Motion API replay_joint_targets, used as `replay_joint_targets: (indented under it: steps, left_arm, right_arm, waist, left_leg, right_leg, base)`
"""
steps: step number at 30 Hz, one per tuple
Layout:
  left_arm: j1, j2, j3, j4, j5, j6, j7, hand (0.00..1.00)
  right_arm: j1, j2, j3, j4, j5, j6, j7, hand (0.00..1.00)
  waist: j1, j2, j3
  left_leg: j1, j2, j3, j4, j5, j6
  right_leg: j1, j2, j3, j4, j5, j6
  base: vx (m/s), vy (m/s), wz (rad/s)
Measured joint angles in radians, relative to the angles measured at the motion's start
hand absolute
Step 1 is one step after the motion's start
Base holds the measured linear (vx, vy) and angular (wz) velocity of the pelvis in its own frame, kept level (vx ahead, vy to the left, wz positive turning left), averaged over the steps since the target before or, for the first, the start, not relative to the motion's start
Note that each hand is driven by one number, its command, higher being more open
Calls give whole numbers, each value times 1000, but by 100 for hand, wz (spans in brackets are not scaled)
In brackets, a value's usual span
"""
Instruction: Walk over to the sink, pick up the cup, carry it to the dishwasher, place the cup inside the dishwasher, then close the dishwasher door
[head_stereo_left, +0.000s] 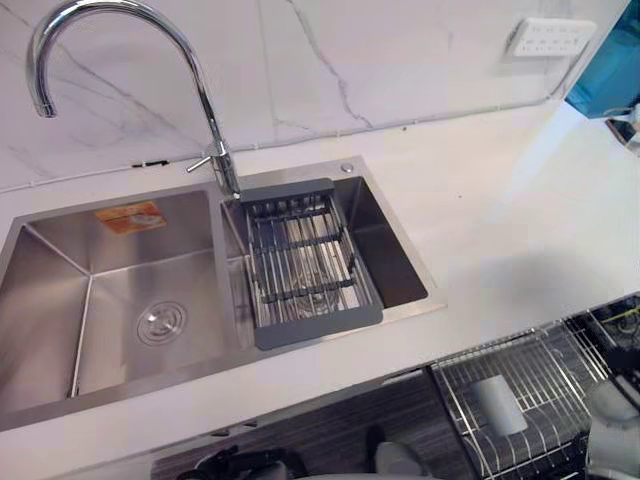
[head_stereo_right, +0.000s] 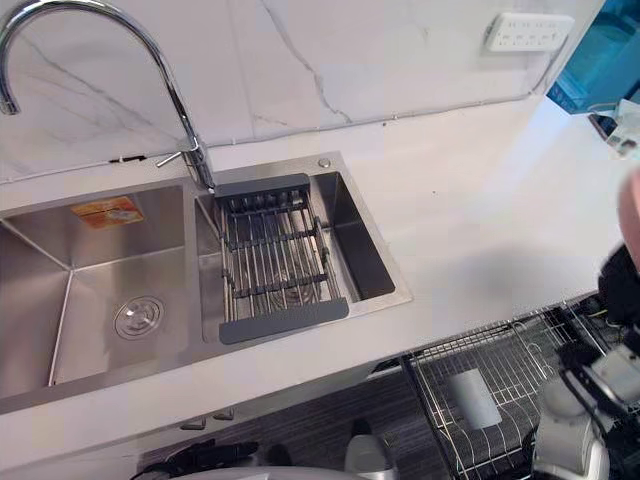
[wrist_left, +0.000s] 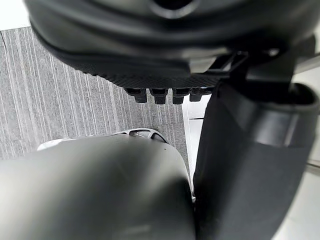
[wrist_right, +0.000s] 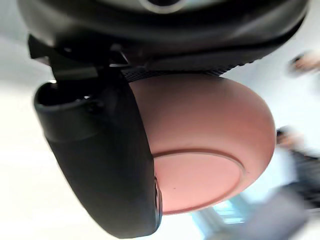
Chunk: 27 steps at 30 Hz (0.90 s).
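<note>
Right hand (wrist_right: 100, 165) has the pink cup (wrist_right: 200, 150) clamped, thumb curled round its side and the base facing the wrist camera, so the cup's up in the air at the far right, over where the white countertop (head_stereo_left: 500, 220) ends and the dishwasher rack (head_stereo_left: 540, 375) begins. Left hand (wrist_left: 250, 165) is hanging low over the grey striped floor (wrist_left: 75, 100), fingers loose, nothing in it. Closest thing below is that wire rack, pulled out under the counter's front edge, and fwiw there's already a pale grey tumbler (head_stereo_right: 470, 397) lying on its side in it, sitting near the rack's left part. Further back the counter runs left to a stainless double sink (head_stereo_left: 60, 260): big left basin with a round drain strainer (head_stereo_left: 160, 322) and an orange sticker (head_stereo_left: 130, 217) on its back wall, and the smaller right basin is mostly covered by a grey-framed drainer basket (head_stereo_left: 300, 265) laid across it. A tall chrome gooseneck faucet (head_stereo_left: 190, 60) stands behind the divider, spout curving over the left basin. Behind all that is the marble backsplash (head_stereo_left: 400, 60), with a white socket strip (head_stereo_left: 548, 37) on it at the right and a blue container (head_stereo_left: 610, 60) in the far right corner.
</note>
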Motion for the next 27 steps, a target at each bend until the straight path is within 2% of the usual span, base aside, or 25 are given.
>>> replay_joint_targets:
  steps: [3, 4, 5, 6, 8, 10, 12, 13, 14, 15, 18, 24, 27]
  left_arm:
    - [-10, -11, -3, -28, 0, 1, 0, 100]
    - [-15, -15, -3, -28, -2, 1, 1, 100]
    - [-21, -18, -3, -27, -9, 5, 7, 100]
    - [-24, -18, -4, -27, -23, 11, 18, 100]
    - [-51, -20, -12, -16, -97, 82, 66, 100]
    - [-61, -24, -9, -12, -169, 133, 93, 100]
    - [-63, -25, 19, -19, -208, 135, 102, 100]
    - [-68, -25, 33, -21, -222, 134, 103, 100]
    - [-70, -25, 37, -20, -229, 134, 105, 100]
    - [-73, -25, 37, -19, -251, 133, 113, 100]
    - [-75, -32, 37, -20, -268, 122, 130, 100]
    - [-82, -43, 38, -17, -279, 99, 127, 100]
    - [-84, -56, 40, -19, -290, 99, 117, 100]
  right_arm:
    - [-2, 7, -29, 18, 8, 19, -45, 0]
    - [-4, 7, -43, 25, 9, 20, -53, 0]
    - [-4, 7, -53, 34, 12, 20, -55, 0]
    - [-3, 7, -55, 40, 13, 20, -56, 0]
    - [-1, 13, -65, 77, 14, 13, -60, 0]
    - [1, 25, -64, 125, 15, 6, -65, 0]
    - [-10, 32, -43, 186, 18, -8, -73, 0]
    - [-27, 32, -16, 233, 25, -13, -73, 0]
    - [-37, 33, 4, 253, 35, -13, -73, 0]
    - [-54, 41, 49, 277, 52, -13, -73, 0]
    - [-78, 53, 109, 290, 51, -18, -73, 0]
    - [-87, 57, 148, 292, 51, -36, -72, 0]
    - [-90, 56, 152, 304, 52, -36, -70, 0]
  waist:
    - [-17, 10, 48]
    - [-20, 17, 55]
    - [-19, 23, 61]
    - [-19, 24, 65]
    - [-38, 16, 90]
    - [-39, 16, 91]
    - [-26, 21, 89]
    - [-14, 26, 91]
    - [-9, 27, 91]
    - [0, 28, 96]
    - [23, 29, 103]
    - [23, 39, 136]
    - [21, 62, 155]
  left_leg:
    - [-28, 7, 49, 40, -26, 12]
    - [-42, 10, 78, 46, -33, 12]
    - [-45, 17, 109, 44, -38, 15]
    - [-44, 21, 123, 44, -41, 16]
    - [-32, 31, 149, 53, -58, 36]
    - [-43, 56, 160, 81, -75, 25]
    - [-83, 92, 164, 141, -95, -2]
    - [-110, 117, 165, 168, -99, -14]
    - [-115, 123, 166, 170, -97, -18]
    - [-109, 130, 166, 162, -91, -27]
    - [-86, 121, 166, 127, -75, -36]
    - [-70, 86, 163, 66, -40, -31]
    - [-63, 67, 157, 35, -18, -28]
  right_leg:
    - [-52, -1, 25, 16, -3, -5]
    - [-77, -13, 1, 17, -8, -15]
    - [-87, -38, -75, 19, -12, -32]
    - [-90, -52, -109, 27, -12, -43]
    - [-105, -108, -224, 126, -40, -88]
    - [-113, -121, -285, 220, -71, -103]
    - [-107, -102, -344, 191, -80, -71]
    - [-105, -75, -351, 144, -61, -40]
    - [-102, -63, -351, 124, -56, -34]
    - [-89, -49, -353, 99, -52, -32]
    - [-75, -47, -357, 91, -52, -32]
    - [-71, -59, -364, 76, -46, -22]
    - [-70, -69, -367, 74, -44, -20]
  base:
    - [-96, 57, -48]
    - [-81, 83, -72]
    - [-62, 85, -78]
    - [-42, 84, -72]
    - [-33, 44, -39]
    - [62, -39, -23]
    - [107, -94, -25]
    - [82, -89, -16]
    - [96, -108, -14]
    - [86, -103, -6]
    - [66, -80, 2]
    - [11, -19, 6]
    - [-29, -16, 7]
